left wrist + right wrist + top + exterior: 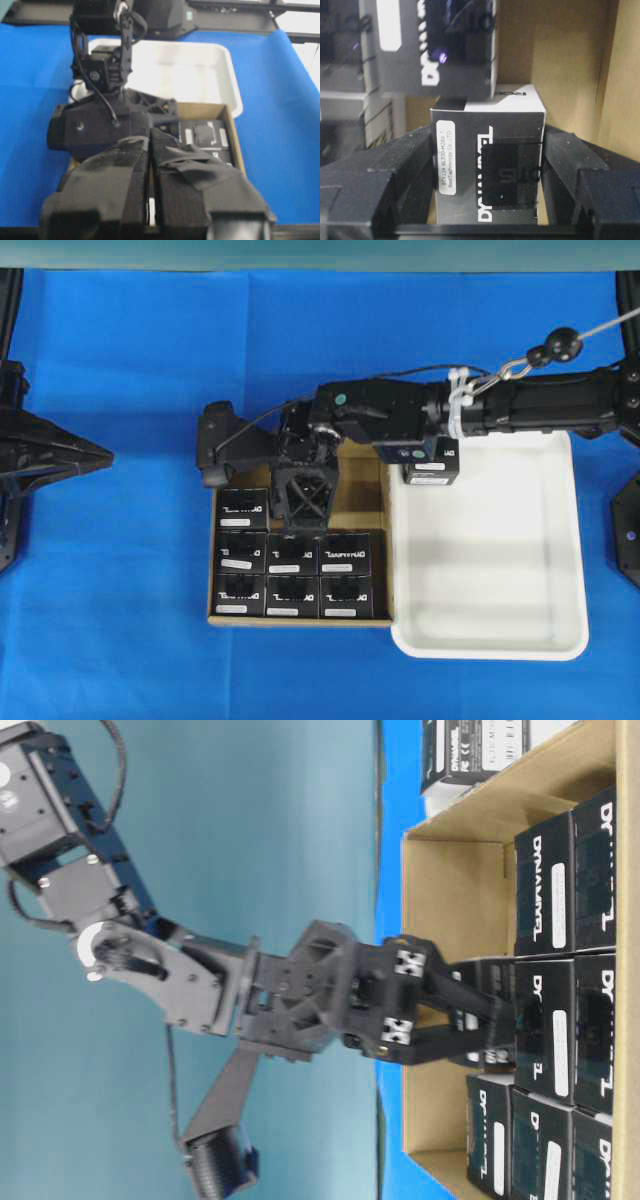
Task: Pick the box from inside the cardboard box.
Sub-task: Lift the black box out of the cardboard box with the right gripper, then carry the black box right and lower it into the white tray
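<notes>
We see the right gripper (487, 175) reaching down into the large shallow brown corrugated cardboard box (362, 490) at the centre of the overhead view, its two black fingers (385, 170) bracketing one small black cube-like box with white lettering and a white label strip (487, 155), which sits in the carton's top row of boxes. In the wrist view the jaws stand close on either flank of that box; we cannot tell whether they are pressing it yet. The left gripper (150, 195), low in its own camera's frame, has its taped pads pressed together on nothing. Another identical box (431, 465) rests at the upper left corner of the white plastic tray (560, 540). We judge the risk to be a grip that bites too high or off-centre: the box could tip, slip, or drag a tightly packed neighbour (343, 553) as it lifts.
</notes>
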`<state>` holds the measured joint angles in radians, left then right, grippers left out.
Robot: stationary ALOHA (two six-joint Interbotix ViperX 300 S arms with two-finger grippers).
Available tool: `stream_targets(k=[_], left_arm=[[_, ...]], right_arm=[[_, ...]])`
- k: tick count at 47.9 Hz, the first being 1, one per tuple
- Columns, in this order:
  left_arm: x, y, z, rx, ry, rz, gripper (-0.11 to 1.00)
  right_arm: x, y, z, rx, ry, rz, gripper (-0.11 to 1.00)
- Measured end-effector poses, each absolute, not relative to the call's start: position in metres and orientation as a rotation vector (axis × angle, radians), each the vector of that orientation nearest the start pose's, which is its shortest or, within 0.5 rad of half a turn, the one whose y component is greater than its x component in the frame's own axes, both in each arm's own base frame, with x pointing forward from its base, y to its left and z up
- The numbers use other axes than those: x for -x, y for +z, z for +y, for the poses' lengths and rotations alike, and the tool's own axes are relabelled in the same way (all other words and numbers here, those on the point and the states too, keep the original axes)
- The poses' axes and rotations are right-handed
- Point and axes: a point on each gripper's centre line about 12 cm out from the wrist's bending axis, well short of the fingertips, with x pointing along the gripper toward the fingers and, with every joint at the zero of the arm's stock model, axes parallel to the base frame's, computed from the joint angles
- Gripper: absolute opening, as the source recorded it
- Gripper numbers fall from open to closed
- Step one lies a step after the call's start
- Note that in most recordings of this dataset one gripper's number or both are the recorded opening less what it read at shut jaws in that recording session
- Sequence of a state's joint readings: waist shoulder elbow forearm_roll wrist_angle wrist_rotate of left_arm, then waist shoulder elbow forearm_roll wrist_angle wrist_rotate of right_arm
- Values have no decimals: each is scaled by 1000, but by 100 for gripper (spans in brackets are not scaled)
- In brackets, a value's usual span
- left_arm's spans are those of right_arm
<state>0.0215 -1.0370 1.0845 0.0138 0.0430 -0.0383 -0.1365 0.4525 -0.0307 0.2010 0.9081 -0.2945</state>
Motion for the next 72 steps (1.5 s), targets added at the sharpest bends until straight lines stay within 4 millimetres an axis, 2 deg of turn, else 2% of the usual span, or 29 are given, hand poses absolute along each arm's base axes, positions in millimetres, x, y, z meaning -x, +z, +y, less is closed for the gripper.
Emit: stream_targets(k=[9,19,32,38,43,49,60,72], left_arm=[[-189,306,4,27,23,93,2],[-189,302,4,24,26,129,2],[-188,301,4,26,26,138,2],[-188,301,4,26,26,138,2],[-188,301,4,26,26,136,2],[-188,301,4,28,26,136,2],[-188,301,4,28,26,136,2],[-188,301,4,28,26,138,2]], right_arm=[[-484,178,-56,-57,137,1301,65],[-475,229,-76,-79,130,1314,65],[-440,290,-84,-87,130,1326,65],[-419,306,-85,-94,126,1335,65],[-399,308,-82,-106,130,1369,65],[-376,300,-76,-134,122,1411,65],[-330,278,-69,-188,78,1432,65],[-285,249,-66,-156,25,1442,65]])
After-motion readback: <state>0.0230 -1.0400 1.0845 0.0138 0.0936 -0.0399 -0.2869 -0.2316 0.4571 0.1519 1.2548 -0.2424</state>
